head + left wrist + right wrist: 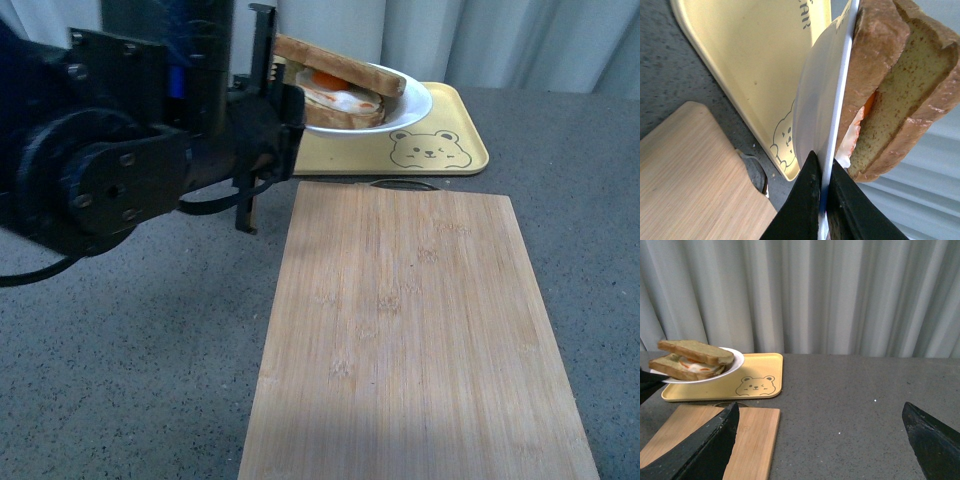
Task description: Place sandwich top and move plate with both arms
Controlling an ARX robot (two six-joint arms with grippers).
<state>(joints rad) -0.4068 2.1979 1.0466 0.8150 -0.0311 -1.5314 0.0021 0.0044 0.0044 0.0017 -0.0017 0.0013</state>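
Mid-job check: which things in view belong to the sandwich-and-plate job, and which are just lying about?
Job:
plain brown bread slice topping the sandwich
round white plate, clamped at its rim by the left gripper
fried-egg slice beneath
open right gripper
rectangular yellow tray with bear drawing

Lying about:
bamboo cutting board
grey curtain

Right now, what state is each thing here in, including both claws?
white plate: pinched at its rim, apparently raised off the tray
left gripper: shut on the plate's rim
top bread slice: lying on the egg slice, slightly askew
egg slice: on the plate, covered
right gripper: open, holding nothing
yellow bear tray: flat on the table
wooden cutting board: flat, bare
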